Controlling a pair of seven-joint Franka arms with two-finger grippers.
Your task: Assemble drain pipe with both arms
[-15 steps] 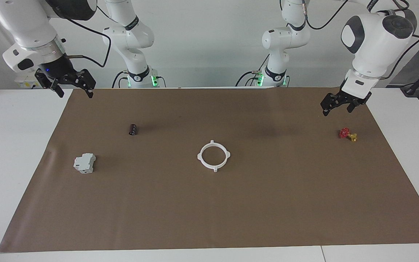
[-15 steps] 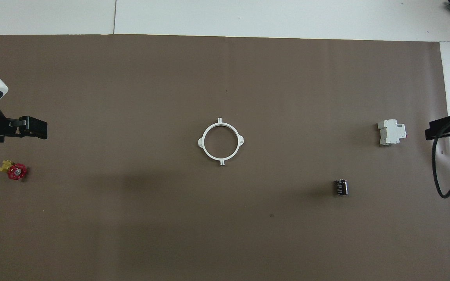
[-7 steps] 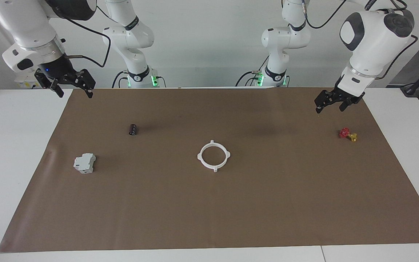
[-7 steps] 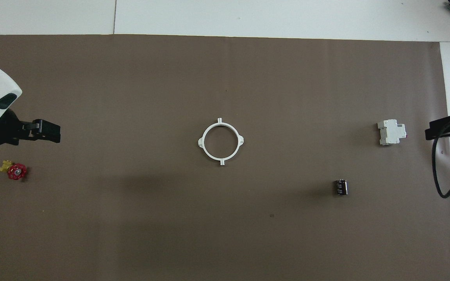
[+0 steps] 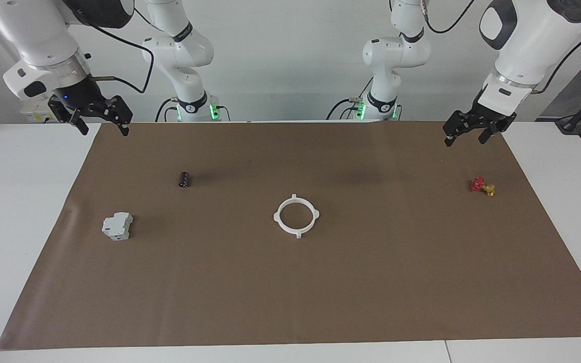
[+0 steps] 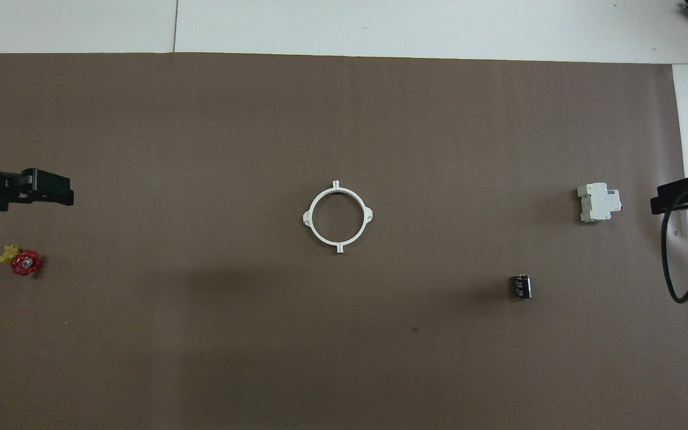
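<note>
The drain pipe [image 5: 296,217] lies flat on the brown mat's middle as one closed white ring with four small tabs, also seen from overhead [image 6: 338,216]. Nothing touches it. My left gripper [image 5: 466,139] hangs open and empty in the air over the mat at the left arm's end; the overhead view shows this left gripper [image 6: 63,192] side-on. Open and empty too, my right gripper [image 5: 103,130] is raised over the mat's side edge at the right arm's end, and only the tip of this right gripper [image 6: 657,203] shows from overhead.
A small red-and-yellow valve [image 5: 482,186] sits on the brown mat [image 5: 371,282] at the left arm's end. At the right arm's end lie a grey-white boxy block [image 5: 117,226] and a small black cylinder [image 5: 184,179]. White tabletop borders the mat.
The left gripper first swung toward the mat's middle, then rose and drew back to the left arm's end. The right arm and the ring have not moved.
</note>
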